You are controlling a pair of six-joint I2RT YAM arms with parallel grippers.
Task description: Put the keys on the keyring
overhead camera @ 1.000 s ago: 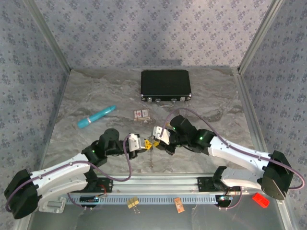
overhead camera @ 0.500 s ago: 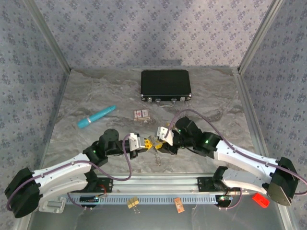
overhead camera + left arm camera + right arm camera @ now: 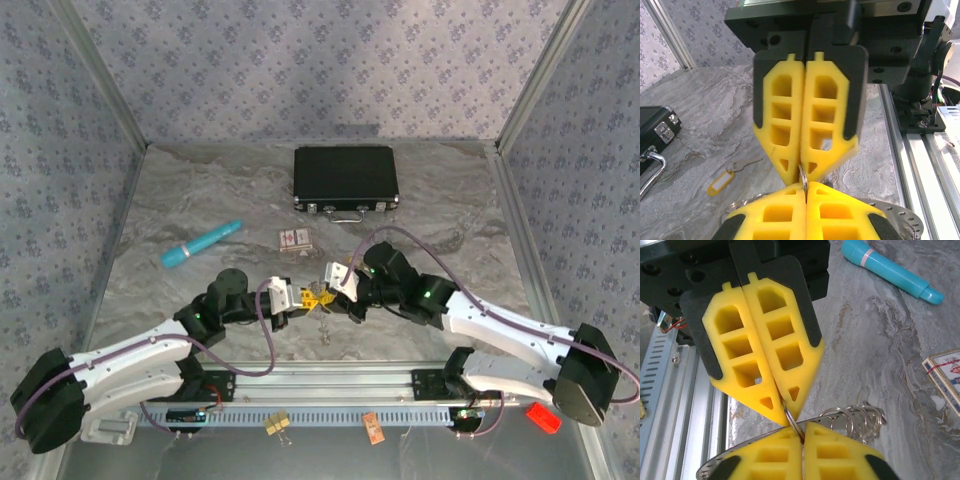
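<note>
I have the left gripper (image 3: pixel 305 298) and the right gripper (image 3: pixel 326 292) meeting tip to tip just below the centre of the top view, well above the table (image 3: pixel 190 190). Both claws are pressed tight, yellow pads flat together, and each pinches the keyring (image 3: pixel 803 176) at its tips.

In the left wrist view the thin silvery loop stands edge-on at lower centre. Its lower part is nipped between my near fingers, and its upper part is tucked into the point of the right claw, which comes down from the top of the frame. The right wrist view shows the loop from the other side, again at lower centre between the two pairs of tips. Just right of it there, a cluster of loose rings (image 3: pixel 852 416) sits by the near fingers; I cannot tell whether it hangs or lies on the table.

Of the keys (image 3: pixel 746 163) I make out one, a slim one lying flat on the table at the lower left of the left wrist view. It is beside a yellow tag (image 3: pixel 721 182) and apart from the keyring.

In the top view a pen (image 3: pixel 201 244) lies at centre left. A card box (image 3: pixel 295 239) sits just above the grippers, and a closed case (image 3: pixel 346 178) rests at upper centre.
</note>
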